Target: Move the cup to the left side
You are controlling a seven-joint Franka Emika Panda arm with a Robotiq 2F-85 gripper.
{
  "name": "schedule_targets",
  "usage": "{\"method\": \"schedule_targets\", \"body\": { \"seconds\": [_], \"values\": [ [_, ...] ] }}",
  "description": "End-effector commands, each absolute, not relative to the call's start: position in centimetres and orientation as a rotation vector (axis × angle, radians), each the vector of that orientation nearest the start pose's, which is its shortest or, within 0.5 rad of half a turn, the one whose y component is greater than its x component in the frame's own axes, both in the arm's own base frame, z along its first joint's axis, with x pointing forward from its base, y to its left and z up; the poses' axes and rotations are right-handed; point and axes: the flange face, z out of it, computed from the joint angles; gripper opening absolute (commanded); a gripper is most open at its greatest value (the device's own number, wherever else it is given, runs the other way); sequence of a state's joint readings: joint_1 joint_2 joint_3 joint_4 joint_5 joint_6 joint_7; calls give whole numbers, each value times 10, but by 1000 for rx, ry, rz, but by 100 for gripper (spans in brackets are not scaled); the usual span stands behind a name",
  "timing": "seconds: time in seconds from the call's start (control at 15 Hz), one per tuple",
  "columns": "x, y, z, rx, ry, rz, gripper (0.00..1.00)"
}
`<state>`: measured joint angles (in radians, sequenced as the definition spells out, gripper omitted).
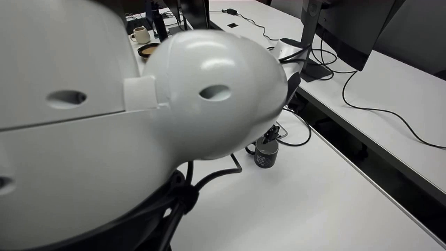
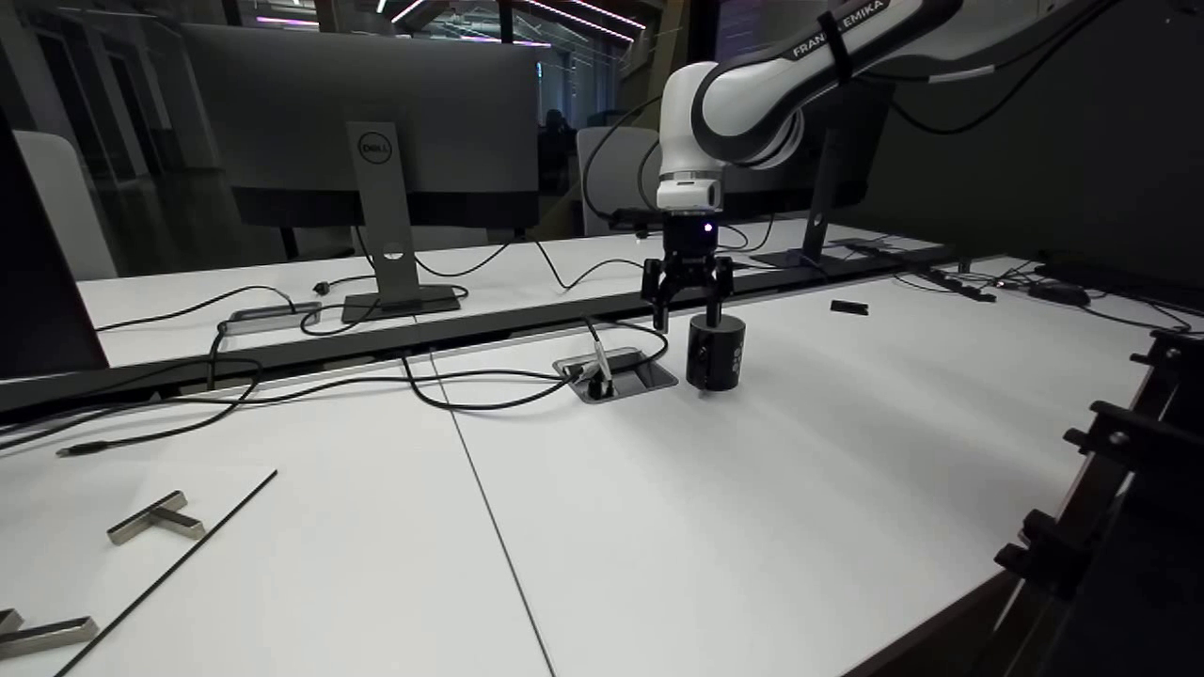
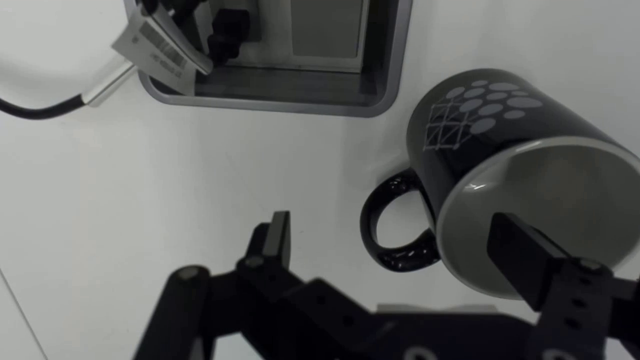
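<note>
A smooth white tabletop (image 2: 658,527), crossed by a thin dark seam (image 2: 480,487), filled the foreground in an exterior view. In both exterior views a long black trough (image 1: 383,170) separated it from a matching white tabletop (image 1: 400,89) behind. Beyond rose a pale grey, rounded chair back (image 2: 616,167), with a dark grey floor (image 2: 188,221) farther left. Narrow, straight pink-violet light strips (image 2: 576,19) crossed the upper background; a plain charcoal surface (image 2: 1035,169) bounded the right.
</note>
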<state>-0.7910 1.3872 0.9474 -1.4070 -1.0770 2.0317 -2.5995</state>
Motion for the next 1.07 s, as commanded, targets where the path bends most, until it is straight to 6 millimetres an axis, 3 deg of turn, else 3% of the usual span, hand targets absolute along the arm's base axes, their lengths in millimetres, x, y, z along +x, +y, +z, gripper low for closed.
{"method": "schedule_targets", "body": {
  "seconds": [0.0,0.2,0.27,0.47,1.0],
  "values": [
    [680,-61,39,283,3288,136,100],
    [680,-64,35,288,3288,123,96],
    [680,-66,34,294,3289,120,74],
    [681,-70,32,310,3289,120,63],
    [685,-79,34,336,3281,101,0]
  ]
}}
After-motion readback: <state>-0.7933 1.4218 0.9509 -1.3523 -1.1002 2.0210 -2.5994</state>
